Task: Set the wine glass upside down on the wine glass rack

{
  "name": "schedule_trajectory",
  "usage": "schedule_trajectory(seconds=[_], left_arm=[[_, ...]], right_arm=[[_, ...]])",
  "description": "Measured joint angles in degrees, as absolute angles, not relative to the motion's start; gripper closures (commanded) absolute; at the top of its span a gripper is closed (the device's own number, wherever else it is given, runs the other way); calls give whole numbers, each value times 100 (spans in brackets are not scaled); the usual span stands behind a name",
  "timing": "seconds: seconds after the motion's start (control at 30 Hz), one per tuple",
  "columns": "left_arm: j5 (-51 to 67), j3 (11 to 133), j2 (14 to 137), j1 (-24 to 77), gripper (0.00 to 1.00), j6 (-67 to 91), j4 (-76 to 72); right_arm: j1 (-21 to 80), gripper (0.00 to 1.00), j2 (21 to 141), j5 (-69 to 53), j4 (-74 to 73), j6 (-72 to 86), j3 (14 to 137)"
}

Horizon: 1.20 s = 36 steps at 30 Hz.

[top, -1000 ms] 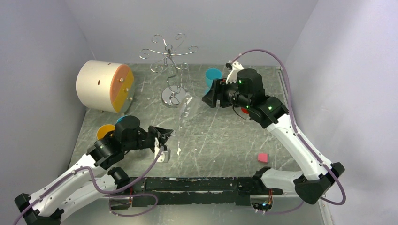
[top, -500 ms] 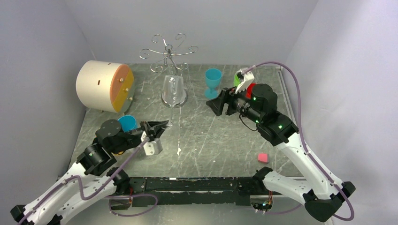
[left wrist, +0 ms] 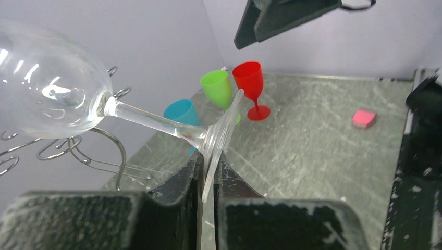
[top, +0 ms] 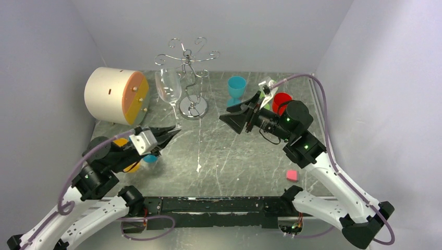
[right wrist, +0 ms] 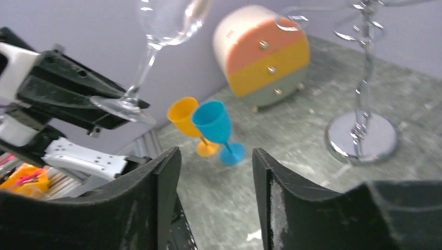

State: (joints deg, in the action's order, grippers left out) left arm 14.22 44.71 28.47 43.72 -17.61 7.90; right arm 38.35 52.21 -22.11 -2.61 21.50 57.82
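Left fingers (left wrist: pixel 180 185) on wine glass (top: pixel 168 87) foot edge — bowl beside rack (top: pixel 193 108)

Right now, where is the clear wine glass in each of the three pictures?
Top external: wine glass upper left of centre, beside the rack, its foot in the left gripper.
Left wrist: wine glass fills the left side, its stem slanting down to the foot clamped at bottom centre.
Right wrist: wine glass at top left, its bowl cut off by the edge.
Shared landmark: the wine glass rack.

No legible text, no labels, brand marks or numbers readable on any surface
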Motion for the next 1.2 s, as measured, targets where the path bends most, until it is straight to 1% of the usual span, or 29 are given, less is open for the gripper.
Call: schedule_trajectory(seconds=[0.07,0.17,0.23,0.3,0.43,0.77,1.03,1.1,1.2], left_arm=[[1347,4600,2803,4370,93,-1352,825],[1229,4665,2655,4370,93,-672,880],[1149,4713,2569,4370,93,-233,996],[1096,4794,2536,4370,93,106,1133],[1046,4991,2530,4370,93,676,1500],[1249,5168,2679,4370,93,1551,2128],[1481,5162,2672,4370,93,1739,2134],[1542,5157,2674,4370,93,1763,2134],[1577,5157,2687,4370,93,1782,2134]], right_arm=[[3981,54,5256,-2305,60,2231,5784],[4416,57,5446,-2298,311,2259,5850],[4827,61,5688,-2161,325,2209,5981],[5218,63,5953,-2023,318,2150,6125],[5671,65,6309,-1927,414,2108,6337],[6029,71,6648,-2165,1044,1905,6525],[6141,72,6761,-2130,1046,1769,6582],[6156,75,6766,-2115,1011,1747,6587],[6167,84,6768,-2123,982,1730,6591]])
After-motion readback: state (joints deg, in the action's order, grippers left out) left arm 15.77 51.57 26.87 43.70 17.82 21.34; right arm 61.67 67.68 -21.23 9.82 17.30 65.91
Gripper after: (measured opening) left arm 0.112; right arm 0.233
